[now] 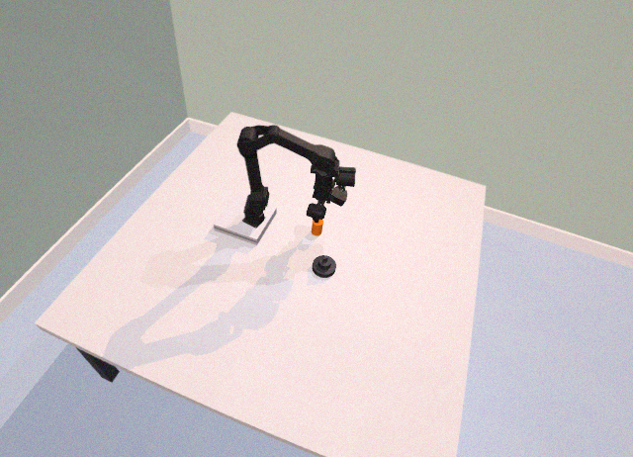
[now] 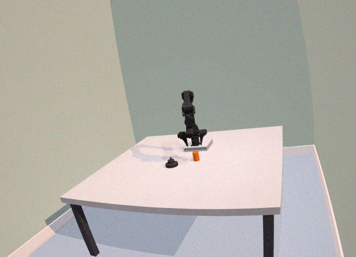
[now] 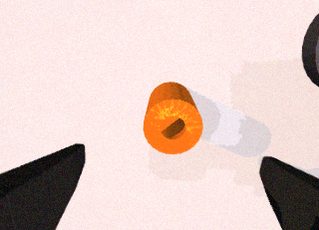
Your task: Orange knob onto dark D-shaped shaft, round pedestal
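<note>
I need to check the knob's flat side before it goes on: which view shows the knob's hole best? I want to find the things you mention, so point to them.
The wrist view: it looks down onto the orange knob [image 1: 316, 228] [image 2: 196, 156] [image 3: 171, 142], showing the hole and its straight edge. The top and exterior views show only a small orange cylinder.

The knob [image 1: 316, 228] [image 2: 196, 156] [image 3: 172, 125] stands on the table [image 1: 388, 309] [image 2: 183, 188] [image 3: 60, 51], seemingly between the arm's base plate [image 1: 232, 231] [image 2: 195, 148] and pedestal [image 1: 323, 271] [image 2: 171, 164] [image 3: 310, 53].

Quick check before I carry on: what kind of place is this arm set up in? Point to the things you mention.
Probably a plain robot test room: one arm bolted-looking on a grey base plate [image 1: 221, 228] [image 2: 187, 148], a pale table [image 1: 388, 339] [image 2: 178, 188], bare green walls [image 1: 408, 58] [image 2: 215, 47].
</note>
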Controlling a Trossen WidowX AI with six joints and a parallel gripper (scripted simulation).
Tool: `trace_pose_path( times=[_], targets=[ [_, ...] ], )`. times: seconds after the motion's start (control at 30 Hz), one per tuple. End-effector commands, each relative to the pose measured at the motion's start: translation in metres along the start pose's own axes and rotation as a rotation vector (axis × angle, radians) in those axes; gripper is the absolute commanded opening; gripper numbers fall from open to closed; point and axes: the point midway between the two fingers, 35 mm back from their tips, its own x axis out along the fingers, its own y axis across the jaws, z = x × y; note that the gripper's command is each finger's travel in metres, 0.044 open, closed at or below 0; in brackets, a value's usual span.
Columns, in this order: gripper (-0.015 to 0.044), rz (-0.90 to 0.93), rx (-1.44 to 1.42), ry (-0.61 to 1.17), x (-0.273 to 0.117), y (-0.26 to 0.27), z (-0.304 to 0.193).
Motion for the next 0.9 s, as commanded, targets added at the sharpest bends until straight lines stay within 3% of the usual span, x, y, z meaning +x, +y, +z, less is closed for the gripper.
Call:
trace_pose_path(
  times=[0.0, 0.87],
  targets=[
    [0.044, -0.005, 0.009, 0.004, 0.012, -0.001, -0.001],
    [0.044, -0.005, 0.009, 0.004, 0.057, -0.001, 0.001]
  ],
)
